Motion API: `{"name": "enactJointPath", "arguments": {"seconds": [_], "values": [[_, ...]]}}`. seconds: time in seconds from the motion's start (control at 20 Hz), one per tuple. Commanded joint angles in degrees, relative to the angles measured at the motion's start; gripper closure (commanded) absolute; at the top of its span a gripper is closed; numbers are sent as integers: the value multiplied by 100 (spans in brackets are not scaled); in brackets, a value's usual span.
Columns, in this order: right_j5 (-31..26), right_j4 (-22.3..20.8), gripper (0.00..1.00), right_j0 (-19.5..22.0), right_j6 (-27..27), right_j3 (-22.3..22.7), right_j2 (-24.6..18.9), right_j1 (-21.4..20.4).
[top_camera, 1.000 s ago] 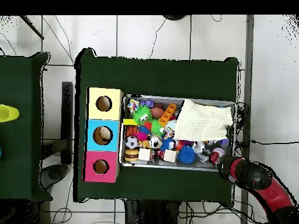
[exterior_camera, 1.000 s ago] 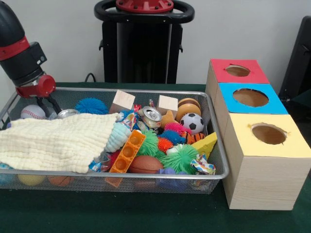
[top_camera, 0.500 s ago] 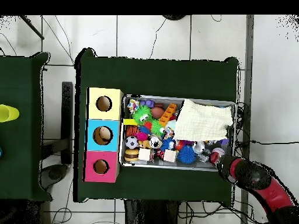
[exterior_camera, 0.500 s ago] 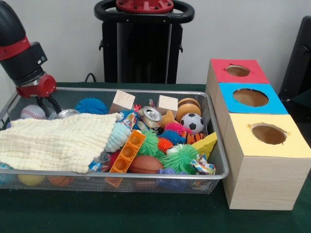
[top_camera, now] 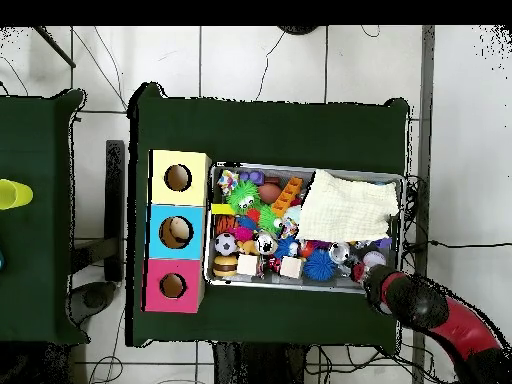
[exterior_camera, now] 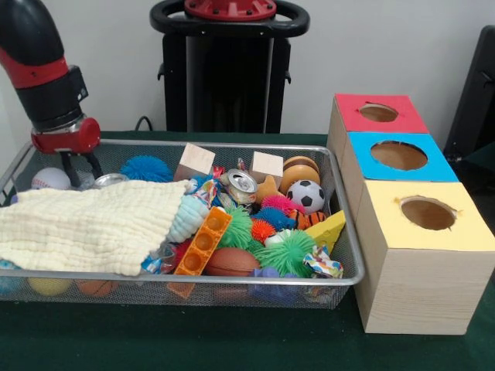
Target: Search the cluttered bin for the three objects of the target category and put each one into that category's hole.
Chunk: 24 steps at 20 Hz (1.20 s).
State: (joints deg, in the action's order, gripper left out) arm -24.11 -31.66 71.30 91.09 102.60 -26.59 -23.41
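Observation:
A wire bin (exterior_camera: 352,246) holds a jumble of toys, with a pale yellow cloth (exterior_camera: 93,224) spread over its left half. My gripper (exterior_camera: 81,168) hangs at the bin's far left corner, open and empty, between a baseball (exterior_camera: 46,178) and a silver can (exterior_camera: 108,180). Uncovered toys include a soccer ball (exterior_camera: 310,196), a brown football (exterior_camera: 230,261), spiky balls, a second can (exterior_camera: 241,185) and two wooden blocks (exterior_camera: 194,161). In the overhead view the gripper (top_camera: 373,279) sits at the bin's lower right edge, just below the baseball (top_camera: 374,259). The cloth (top_camera: 345,208) hides what lies under it.
Three wooden boxes with round holes stand beside the bin: red top (exterior_camera: 348,104), blue top (exterior_camera: 363,164), yellow top (exterior_camera: 387,228). From above they line the bin's left side (top_camera: 158,232). A black stand (exterior_camera: 230,77) rises behind the bin.
My gripper has turned a little in place, between the baseball and the silver can. The baseball has turned slightly. Nothing else in the bin has moved.

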Motion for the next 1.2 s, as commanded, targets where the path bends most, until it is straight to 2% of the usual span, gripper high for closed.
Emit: {"name": "enactJointPath", "arguments": {"seconds": [0.05,0.55,0.9,1.2], "values": [[1003,-1199,100,-561,337,502,874,498],[1026,-748,100,-920,403,810,885,-160],[647,-368,100,-1031,398,1298,758,-1002],[396,-116,100,-955,295,1601,553,-1503]]}}
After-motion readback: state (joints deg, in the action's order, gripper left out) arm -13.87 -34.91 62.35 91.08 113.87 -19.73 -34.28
